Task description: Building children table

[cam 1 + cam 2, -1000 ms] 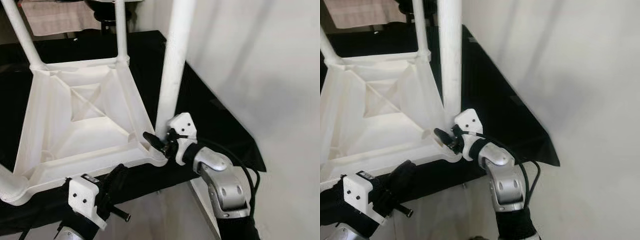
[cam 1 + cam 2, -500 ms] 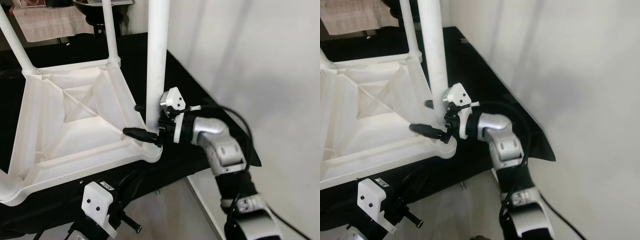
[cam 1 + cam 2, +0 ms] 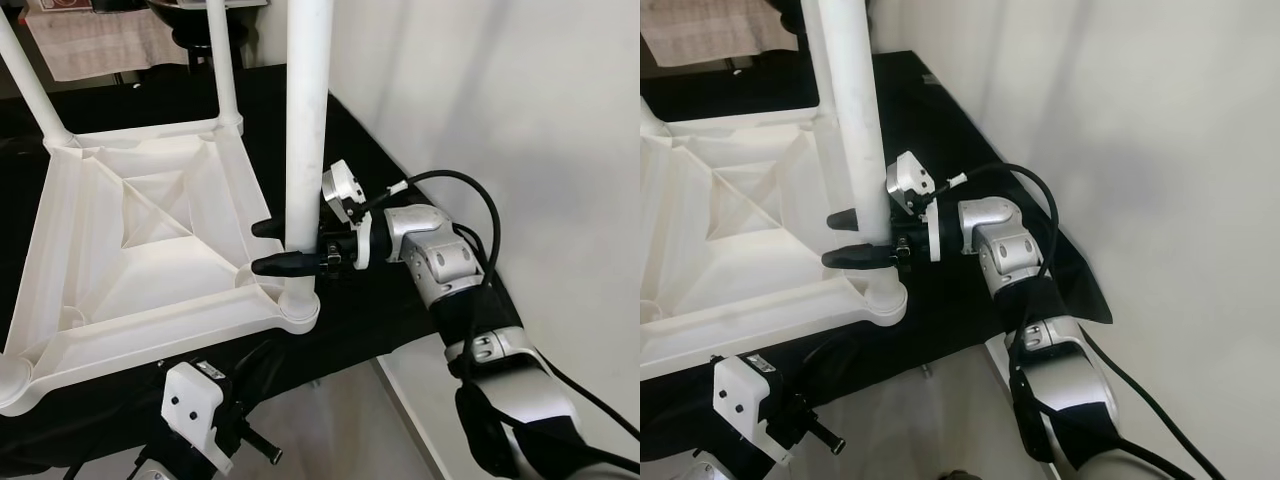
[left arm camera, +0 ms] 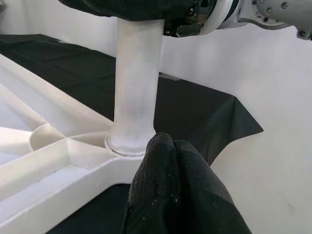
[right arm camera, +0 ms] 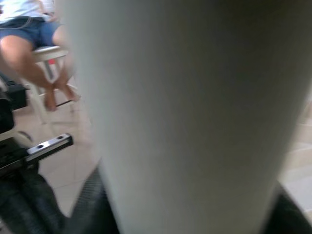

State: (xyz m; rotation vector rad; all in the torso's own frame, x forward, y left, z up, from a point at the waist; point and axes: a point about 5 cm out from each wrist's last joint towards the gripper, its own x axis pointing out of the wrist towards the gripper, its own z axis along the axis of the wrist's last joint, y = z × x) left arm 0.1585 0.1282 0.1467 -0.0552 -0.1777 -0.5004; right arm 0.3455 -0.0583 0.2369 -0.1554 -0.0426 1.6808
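A white plastic children's table (image 3: 150, 250) lies upside down on a black-covered surface. Its near right leg (image 3: 305, 120) stands upright in the corner socket (image 3: 298, 310). My right gripper (image 3: 258, 247) reaches in level from the right, one black finger on each side of that leg just above the socket, shut on it. The same leg (image 5: 185, 112) is right up against the right wrist camera. My left gripper (image 4: 171, 141) is low at the table's near edge, just below that socket, shut with nothing between its fingers.
Two more legs (image 3: 222, 60) (image 3: 30, 75) rise from the far corners. The black cloth (image 3: 400, 180) ends close to the right at a white wall (image 3: 520, 120). A person sits on a stool (image 5: 29, 39) further off.
The near right leg stayed upright. My right gripper turned level and closed its fingers around the leg above the socket. My left arm stayed low.
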